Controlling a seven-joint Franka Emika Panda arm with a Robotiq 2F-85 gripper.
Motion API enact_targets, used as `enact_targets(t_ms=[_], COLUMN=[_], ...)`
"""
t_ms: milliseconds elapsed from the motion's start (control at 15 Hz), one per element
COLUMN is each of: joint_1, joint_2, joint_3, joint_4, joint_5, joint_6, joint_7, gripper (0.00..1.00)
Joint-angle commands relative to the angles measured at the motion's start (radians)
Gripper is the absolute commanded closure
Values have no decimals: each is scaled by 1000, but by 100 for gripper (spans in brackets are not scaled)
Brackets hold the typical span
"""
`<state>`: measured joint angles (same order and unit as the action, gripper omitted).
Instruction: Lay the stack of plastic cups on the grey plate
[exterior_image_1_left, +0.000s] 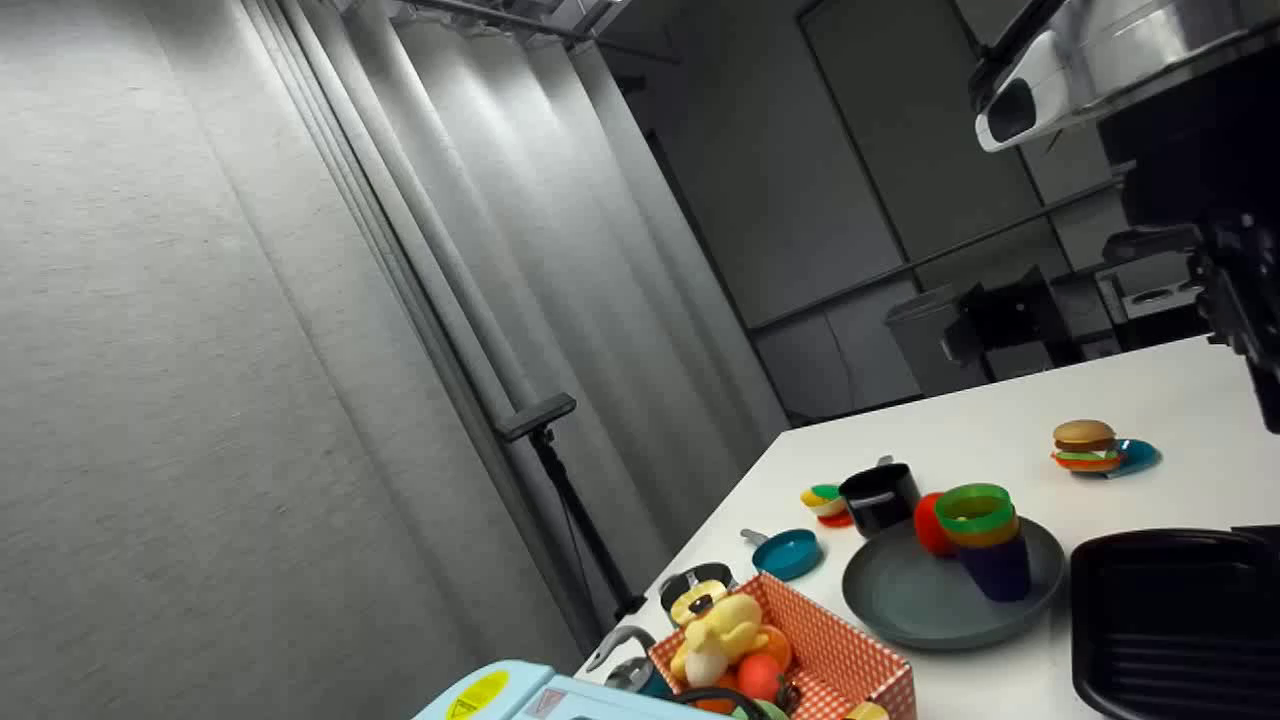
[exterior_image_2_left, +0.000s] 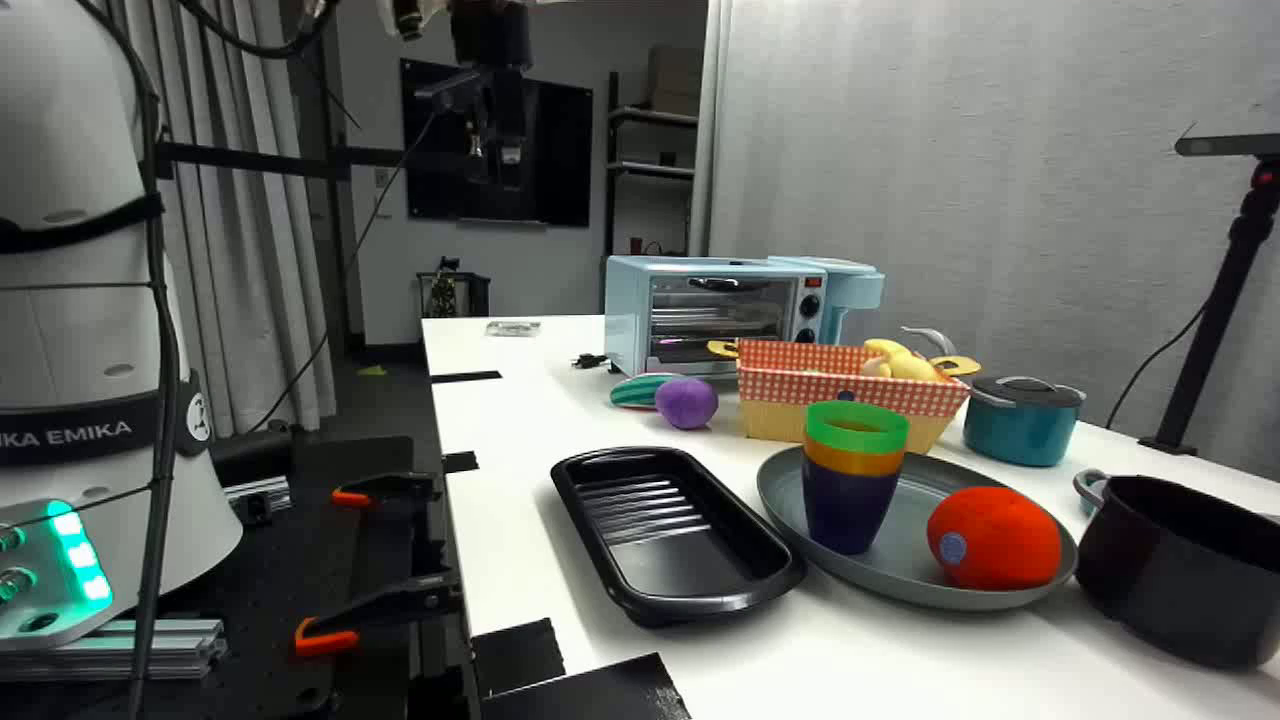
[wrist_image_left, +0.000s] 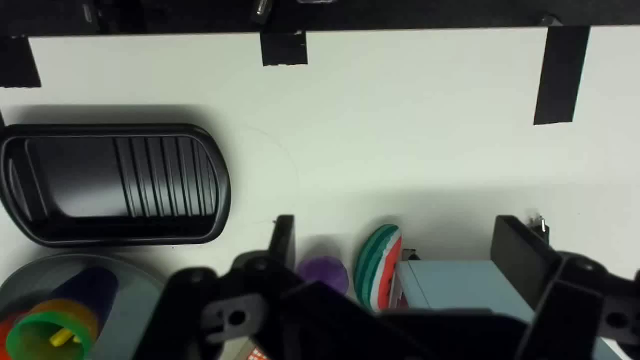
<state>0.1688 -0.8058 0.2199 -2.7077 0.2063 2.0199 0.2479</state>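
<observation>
One stack of plastic cups (exterior_image_2_left: 855, 478) stands rim up on the one grey plate (exterior_image_1_left: 900, 600), with three bands of colour from the top down: green, orange, dark purple. On the white worktop (wrist_image_left: 400, 125) the plate, round and shallow, lies farther from the edge by the robot (exterior_image_2_left: 90, 330) than the one black tray (wrist_image_left: 85, 180), a glossy oblong ribbed at one end; whether the two touch I cannot tell. One rounded red toy (exterior_image_2_left: 993, 540) with a pale purple spot shares the plate.

The single gripper (wrist_image_left: 397, 245) has its two fingers (wrist_image_left: 520, 260) spread wide, holding nothing, well above the worktop.

Pale capitals reading "KA EMIKA" show on the robot's base; two stickers (exterior_image_1_left: 478, 694) on pale blue casing (exterior_image_1_left: 522, 682), one yellow, are too small to read. One toaster oven (exterior_image_2_left: 720, 320), boxy, with a glass door and two knobs, stands toward one end edge. One basket (exterior_image_2_left: 785, 400) in red-and-white check sits toward the edge nearest the curtain (exterior_image_1_left: 250, 400); one purple toy (wrist_image_left: 324, 272) and one striped watermelon slice (wrist_image_left: 377, 267) lie nearer the robot's edge. One black pot (exterior_image_2_left: 1180, 570) is just beside the plate, toward a corner on the curtain side, and one layered toy burger (exterior_image_1_left: 1085, 445) lies nearer the opposite end edge. Three black tape strips (wrist_image_left: 561, 75) run in from the robot's edge in the wrist view
</observation>
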Motion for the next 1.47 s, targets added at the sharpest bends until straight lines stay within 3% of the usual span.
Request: enact_targets(t_ms=[0, 67, 467, 533, 800, 1400], joint_1=[0, 18, 57, 63, 73, 67], joint_2=[2, 118, 261, 189, 254, 261], joint_3=[0, 67, 176, 153, 167, 165], joint_4=[2, 175, 397, 314, 371, 373], joint_5=[-1, 6, -95, -69, -96, -110], joint_6=[-3, -37, -89, -57, -58, -55], joint_7=[0, 59, -24, 7, 2, -4], gripper=[0, 0, 0, 0, 0, 0])
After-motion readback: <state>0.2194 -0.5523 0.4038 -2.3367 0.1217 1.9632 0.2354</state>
